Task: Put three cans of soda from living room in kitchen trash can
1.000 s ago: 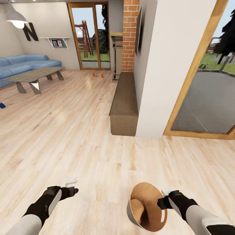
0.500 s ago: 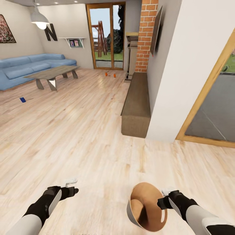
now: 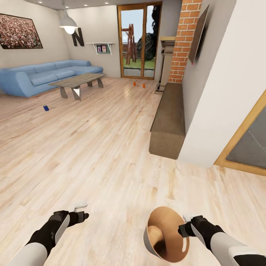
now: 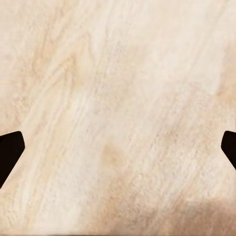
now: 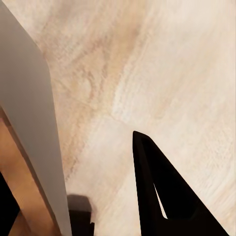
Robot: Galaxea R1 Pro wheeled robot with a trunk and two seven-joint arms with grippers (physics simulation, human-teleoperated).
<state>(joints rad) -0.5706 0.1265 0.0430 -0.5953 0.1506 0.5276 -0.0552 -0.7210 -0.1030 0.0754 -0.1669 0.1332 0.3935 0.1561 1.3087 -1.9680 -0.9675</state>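
The right end effector (image 3: 183, 226) grips the rim of the tash can (image 3: 165, 233), held tilted above the wood floor (image 3: 111, 155) — its brown inside faces the head camera. The left end effector (image 3: 82, 210) hangs spread wide, holding nothing. Far across the living room, two orange soda cans (image 3: 139, 84) stand on the floor near the glass door (image 3: 139, 40) — a third I cannot make out.

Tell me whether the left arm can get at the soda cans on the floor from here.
Probably not. The two visible cans stand far across the floor near the glass door, while the empty left end effector hangs near the robot; it must drive closer.

tash can (image 3: 166, 236) tilted, two cans (image 3: 134, 84) far
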